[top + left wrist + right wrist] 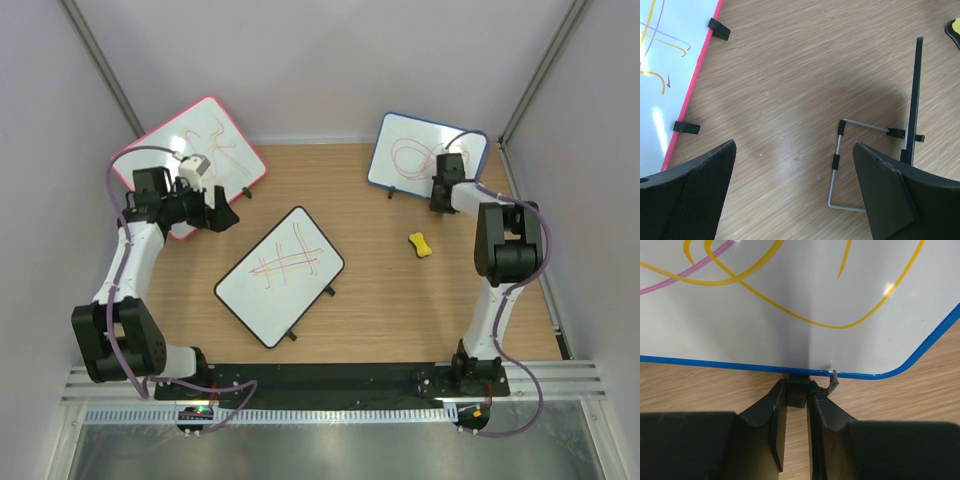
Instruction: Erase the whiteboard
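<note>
At the upper left of the overhead view a large rectangular pink-framed whiteboard (214,131) with orange and purple scribbles lies on the light wooden table (390,300). Just beside its lower right edge hangs the left tool (226,215), its two black fingers spread wide and grasping nothing. In the left wrist view that tool (795,175) is above bare wood, with the pink frame and two of its black feet at the left of the frame and a grey wire stand (837,160) at the right. That stand belongs to the rectangular black-framed whiteboard (280,275), which sits tilted in the middle of the table and carries crossed red and orange lines. Right of centre a small yellow eraser (421,244) lies on the wood, apart from all the boards. At the upper right, near the far edge of the table, is the small blue-framed whiteboard (418,150) with rounded corners, marked with purple and orange loops. The right tool (438,203) meets its near edge. In the right wrist view the right tool (797,390) is clenched on a small black foot (797,394) just under the blue frame.
</note>
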Available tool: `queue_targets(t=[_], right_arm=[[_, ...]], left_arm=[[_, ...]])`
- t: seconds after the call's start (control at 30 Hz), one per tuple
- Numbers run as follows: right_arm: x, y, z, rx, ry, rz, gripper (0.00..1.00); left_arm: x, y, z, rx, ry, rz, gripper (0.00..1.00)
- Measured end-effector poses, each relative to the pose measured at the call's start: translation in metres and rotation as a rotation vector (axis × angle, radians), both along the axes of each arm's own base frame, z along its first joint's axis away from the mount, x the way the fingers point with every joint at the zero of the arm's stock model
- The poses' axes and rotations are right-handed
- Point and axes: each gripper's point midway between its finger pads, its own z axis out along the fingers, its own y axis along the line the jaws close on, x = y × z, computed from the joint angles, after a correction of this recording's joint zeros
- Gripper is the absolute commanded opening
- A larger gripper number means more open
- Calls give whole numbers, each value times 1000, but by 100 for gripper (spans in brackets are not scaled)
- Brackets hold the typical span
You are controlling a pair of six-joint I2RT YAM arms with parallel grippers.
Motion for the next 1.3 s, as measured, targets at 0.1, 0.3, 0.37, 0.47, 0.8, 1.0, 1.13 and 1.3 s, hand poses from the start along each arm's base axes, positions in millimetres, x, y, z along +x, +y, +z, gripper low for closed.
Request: queue_targets(t=[0.1, 0.3, 0.37, 0.47, 0.8, 1.0, 1.13, 1.3], right_arm=[[0, 32, 0, -12, 10, 99, 1], [-4, 93, -1, -22, 31, 300, 1], [-7, 105, -2, -10, 34, 348, 1], [-14, 111, -4, 8, 39, 392, 1], [-25, 118, -2, 13, 31, 472, 1], [-29, 133, -3, 29, 31, 549, 1], [-30, 138, -3, 30, 34, 577, 1], [-30, 138, -3, 30, 35, 582, 1]], left_arm=[[-1, -6, 0, 0, -1, -18, 100], [-4, -19, 2, -4, -6, -57, 100], [-5, -23, 3, -4, -10, -68, 100], [-6, -32, 6, -5, -17, -92, 100], [72, -85, 66, -86, -114, -122, 94], [138, -116, 64, -135, -107, -124, 88], [164, -146, 40, -151, -59, -168, 83], [171, -182, 19, -187, -4, -246, 77]])
